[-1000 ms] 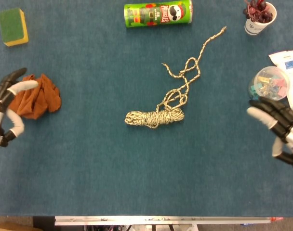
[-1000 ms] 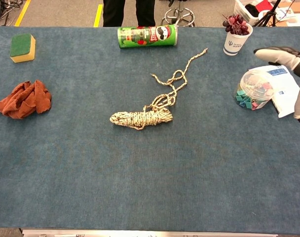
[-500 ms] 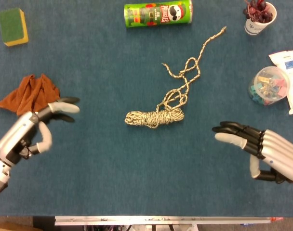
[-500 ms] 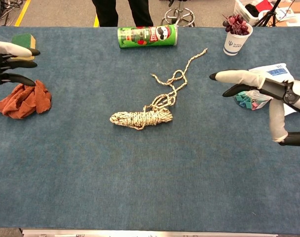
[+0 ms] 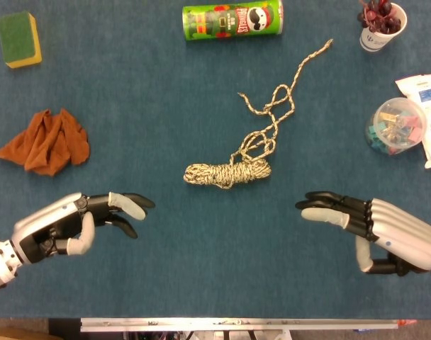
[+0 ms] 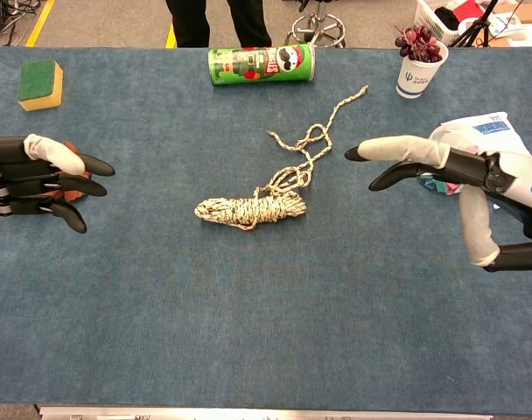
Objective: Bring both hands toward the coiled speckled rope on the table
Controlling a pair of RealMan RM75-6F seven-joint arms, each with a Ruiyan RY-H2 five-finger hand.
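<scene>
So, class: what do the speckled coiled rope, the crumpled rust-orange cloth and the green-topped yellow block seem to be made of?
Speckled coiled rope: braided fibre, matte; woven flecks show.
Crumpled rust-orange cloth: soft fabric, folds limply.
Green-topped yellow block: likely a foam sponge with a scouring layer; dull, two-toned.

Pringles can (image 5: 232, 20), sponge (image 5: 19, 38), orange cloth (image 5: 47, 141), clip tub (image 5: 395, 126), grape cup (image 5: 381, 25).

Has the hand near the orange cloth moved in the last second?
Yes. In the head view the left hand was beside the orange cloth; now it sits below it, nearer the coiled rope.
</scene>
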